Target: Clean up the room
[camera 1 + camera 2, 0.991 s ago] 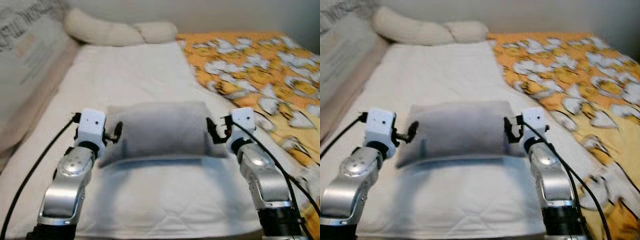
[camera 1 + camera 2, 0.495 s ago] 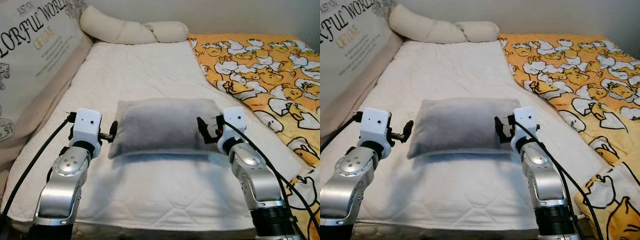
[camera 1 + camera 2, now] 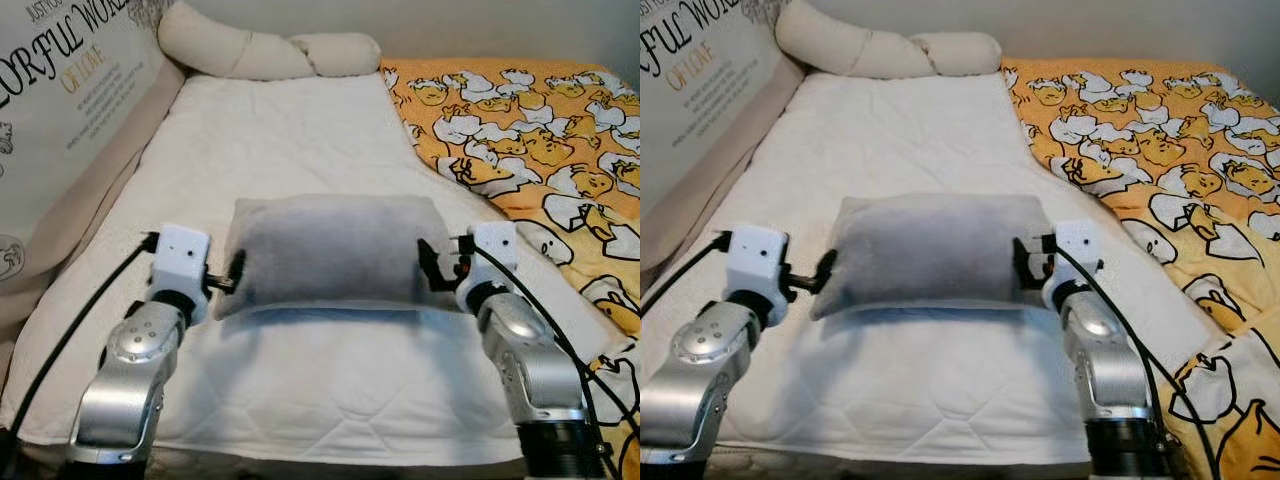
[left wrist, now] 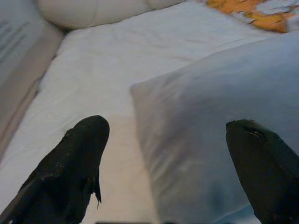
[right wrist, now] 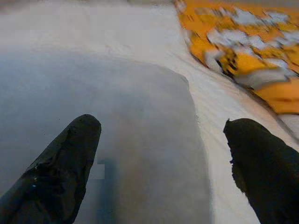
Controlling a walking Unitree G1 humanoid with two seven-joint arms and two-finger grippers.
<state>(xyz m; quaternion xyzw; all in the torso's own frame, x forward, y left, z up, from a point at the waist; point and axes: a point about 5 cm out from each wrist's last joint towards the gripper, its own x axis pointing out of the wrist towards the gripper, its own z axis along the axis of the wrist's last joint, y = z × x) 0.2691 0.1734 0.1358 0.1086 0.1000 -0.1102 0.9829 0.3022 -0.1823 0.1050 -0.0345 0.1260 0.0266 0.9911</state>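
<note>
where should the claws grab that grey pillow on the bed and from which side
Probably by its two short ends, one claw from each side. The grey pillow lies flat and wide across the white mattress pad, and the open left claw and right claw already straddle its end corners.

Both hands have moved to the right: the left hand (image 3: 233, 272) and right hand (image 3: 432, 268) now touch the grey pillow (image 3: 330, 247) ends.
</note>
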